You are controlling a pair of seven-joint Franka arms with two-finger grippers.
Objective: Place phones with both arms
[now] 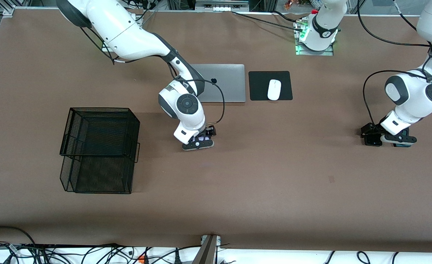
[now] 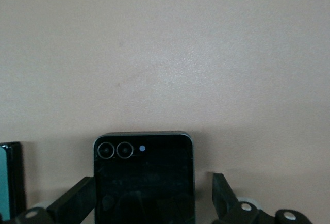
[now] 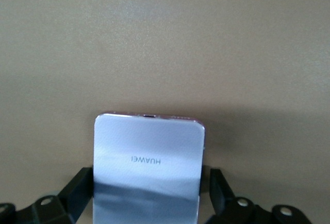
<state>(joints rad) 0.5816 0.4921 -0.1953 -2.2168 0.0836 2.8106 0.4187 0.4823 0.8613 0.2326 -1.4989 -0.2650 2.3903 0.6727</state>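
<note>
- A black wire-mesh basket [image 1: 99,149] stands on the brown table [image 1: 274,183] toward the right arm's end, about midway between the edge with the robot bases and the edge nearest the front camera.
- The right arm [image 1: 128,33] comes from the bases' edge at its own end of the table and bends down to the middle of the tabletop, nearer the front camera than the silver laptop [image 1: 225,82].
- The right gripper [image 1: 198,141] is low at the table surface. In the right wrist view its fingers [image 3: 77,190] stand on either side of the pale lilac phone [image 3: 148,167], close against its long edges; whether they press it or only flank it I cannot tell. The phone's glossy face carries the word HUAWEI. In the front view only a sliver of lilac shows under the gripper.
- The closed laptop lies near the middle of the bases' edge, with a black mouse pad [image 1: 270,85] beside it toward the left arm's end and a white mouse [image 1: 274,89] on the pad.
- The left arm [image 1: 413,95] folds down near its own end of the table.
- The left gripper [image 1: 391,141] is low at the surface there. In the left wrist view its fingers [image 2: 72,203] straddle the black phone [image 2: 144,180], a squarish one with two camera rings, and a clear gap shows between one finger and the phone's edge, so the grip is released.
- The edge of another dark phone [image 2: 10,180] with a teal face lies just beside the black one.
</note>
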